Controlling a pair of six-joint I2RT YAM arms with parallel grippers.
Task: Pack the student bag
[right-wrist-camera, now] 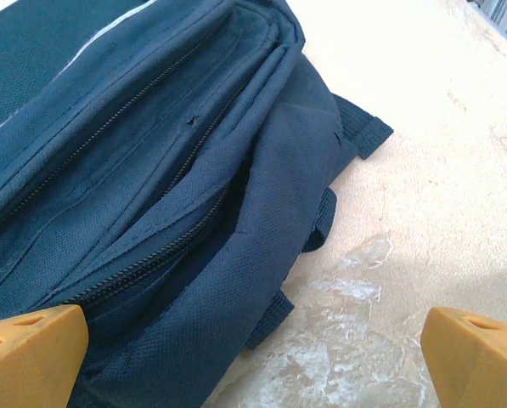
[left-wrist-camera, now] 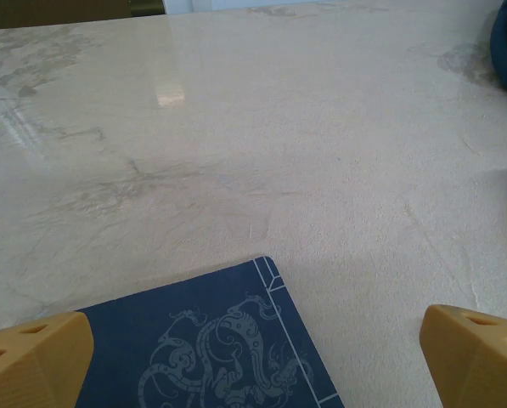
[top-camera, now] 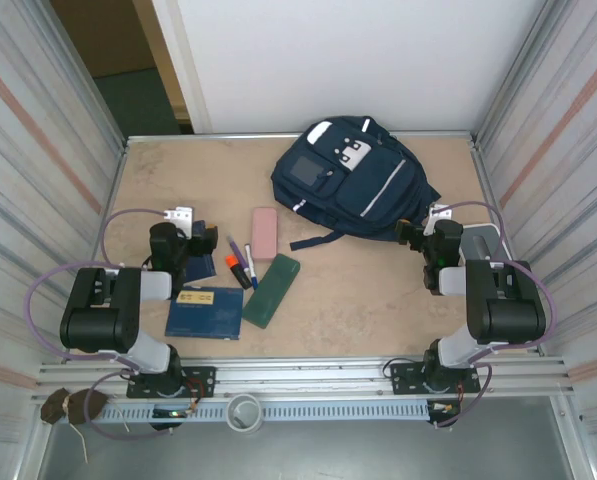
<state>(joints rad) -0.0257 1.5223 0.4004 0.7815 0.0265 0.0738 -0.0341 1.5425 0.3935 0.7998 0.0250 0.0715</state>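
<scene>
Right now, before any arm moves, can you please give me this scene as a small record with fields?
bag: navy blue fabric backpack, lying far right on the table
items outside bag: pink rectangular block; flat green pencil case; orange and black marker; flat dark blue notebook with yellow label
left fingers: open, empty, over a blue patterned book cover
right fingers: open, empty, beside the backpack's edge
packing: not begun
</scene>
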